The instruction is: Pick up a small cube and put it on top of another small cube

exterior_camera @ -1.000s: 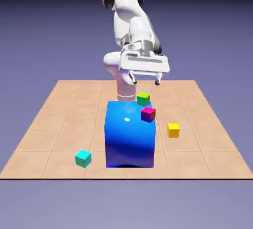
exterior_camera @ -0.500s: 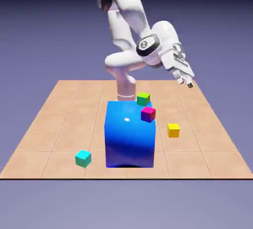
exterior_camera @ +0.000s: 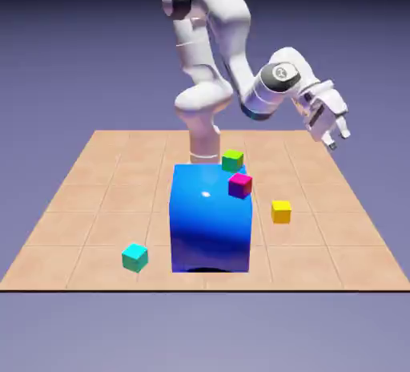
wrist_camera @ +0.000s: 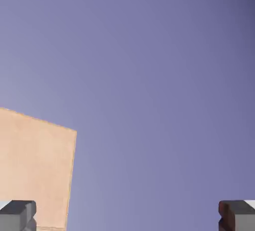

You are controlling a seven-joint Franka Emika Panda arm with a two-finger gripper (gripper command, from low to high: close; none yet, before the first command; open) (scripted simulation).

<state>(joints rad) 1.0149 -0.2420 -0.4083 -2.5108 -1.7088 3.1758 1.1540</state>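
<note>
Two fingers are held wide on the empty gripper (exterior_camera: 337,139) (high up); the yellow cube (exterior_camera: 280,211) could be knocked if descent is misjudged.

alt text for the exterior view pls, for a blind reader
A white robot arm holds its open gripper in the air above a tiled table. Below are a big blue cube and tiny yellow, teal, magenta and green cubes.

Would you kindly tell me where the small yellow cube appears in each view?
Exterior view: the yellow cube sits on the table, right of the big blue cube.
Hand view: not in it; only a table corner and backdrop show.
Shared landmark: the table.
</note>
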